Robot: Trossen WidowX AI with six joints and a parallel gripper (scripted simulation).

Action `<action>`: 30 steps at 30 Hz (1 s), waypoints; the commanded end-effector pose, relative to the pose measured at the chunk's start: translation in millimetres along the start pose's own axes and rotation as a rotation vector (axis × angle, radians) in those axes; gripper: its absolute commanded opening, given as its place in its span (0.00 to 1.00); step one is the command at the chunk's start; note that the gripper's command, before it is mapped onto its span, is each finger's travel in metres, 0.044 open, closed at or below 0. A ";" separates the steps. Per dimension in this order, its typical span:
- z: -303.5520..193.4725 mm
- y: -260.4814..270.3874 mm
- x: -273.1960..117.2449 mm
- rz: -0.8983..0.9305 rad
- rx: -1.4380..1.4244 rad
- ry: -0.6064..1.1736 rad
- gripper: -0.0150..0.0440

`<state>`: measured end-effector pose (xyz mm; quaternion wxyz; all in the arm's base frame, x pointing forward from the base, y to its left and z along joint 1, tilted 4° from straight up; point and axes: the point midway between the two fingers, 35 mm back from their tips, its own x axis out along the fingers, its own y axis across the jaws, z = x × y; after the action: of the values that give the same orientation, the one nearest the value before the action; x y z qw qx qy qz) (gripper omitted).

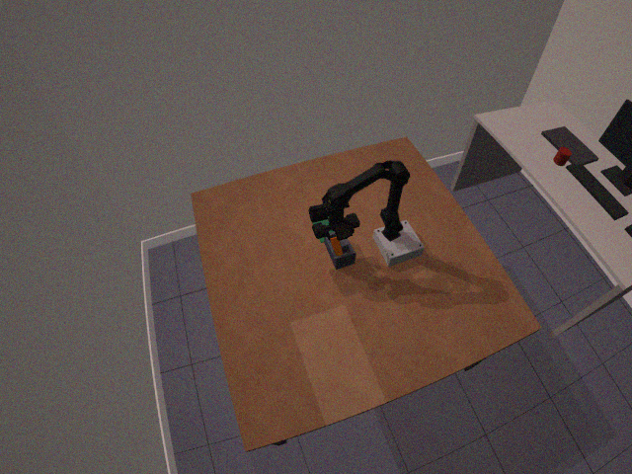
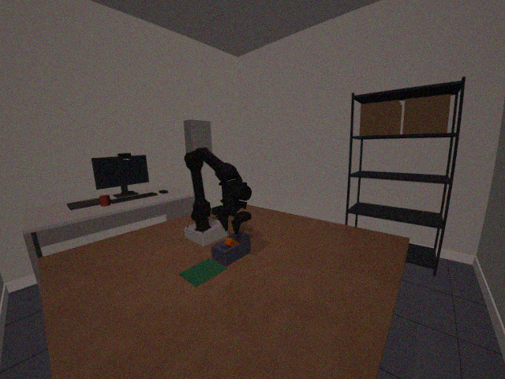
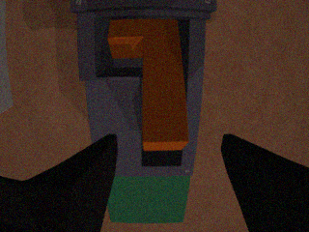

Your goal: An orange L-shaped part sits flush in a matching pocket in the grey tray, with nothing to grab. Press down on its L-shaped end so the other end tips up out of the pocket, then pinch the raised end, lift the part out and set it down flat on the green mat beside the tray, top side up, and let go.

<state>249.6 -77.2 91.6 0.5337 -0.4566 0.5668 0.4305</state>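
The black jaws [image 1: 330,229] [image 2: 230,231] stand well apart above the grey rectangular tray [image 1: 344,261] [image 2: 229,255] [image 3: 108,103], with nothing between them. In the tray's pocket sits the orange L-shaped part [image 1: 336,246] [image 2: 231,242] [image 3: 164,87]; its straight end seems tipped up, toward the flat green mat [image 1: 323,223] [image 2: 202,272] [image 3: 149,198]. I'd judge it stiff, light, perhaps a little slippery, and not fragile. The best hold looks to be across that raised end, pinched from both sides. I count one part, one tray, one mat.
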 end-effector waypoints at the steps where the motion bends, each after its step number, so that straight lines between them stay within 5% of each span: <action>1: -0.9 0.9 5.6 0.002 -0.006 0.006 0.73; 30: -1.2 1.0 50.9 0.002 -0.006 0.006 0.73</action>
<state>250.6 -80.6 47.6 0.5349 -0.4587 0.5654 0.4288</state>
